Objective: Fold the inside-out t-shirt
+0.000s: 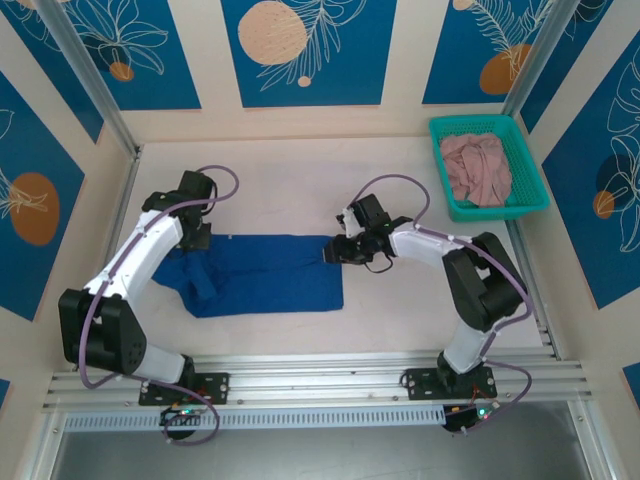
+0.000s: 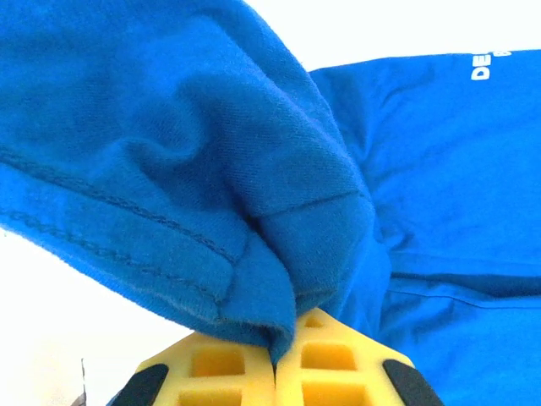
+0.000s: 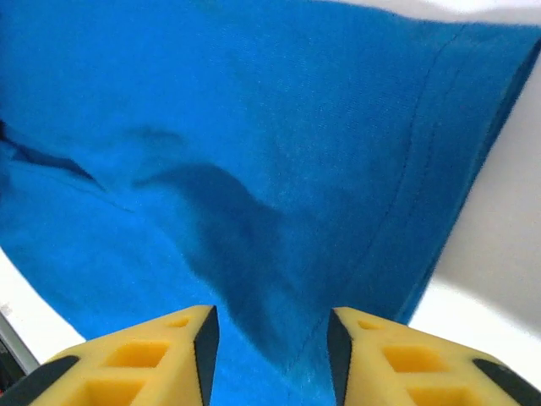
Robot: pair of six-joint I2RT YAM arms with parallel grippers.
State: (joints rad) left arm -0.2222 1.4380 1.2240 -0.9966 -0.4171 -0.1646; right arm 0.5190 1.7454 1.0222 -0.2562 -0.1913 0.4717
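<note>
The left gripper (image 2: 275,342) is clamped tight on a bunched-up hem at the left end of the blue t-shirt (image 1: 265,275). The shirt's lying on the table (image 1: 300,175) with its long axis running left to right, one arm parked at each end. Over on the right end, the right gripper (image 3: 272,326) has its jaws apart straddling the cloth, not pinched down yet, so I'd guess it needs to close there before any fold can happen.

The royal-blue t-shirt (image 1: 265,272) lies spread mid-table (image 1: 290,190) as a rough rectangle, its left end bunched and raised, hem stitching showing.
</note>
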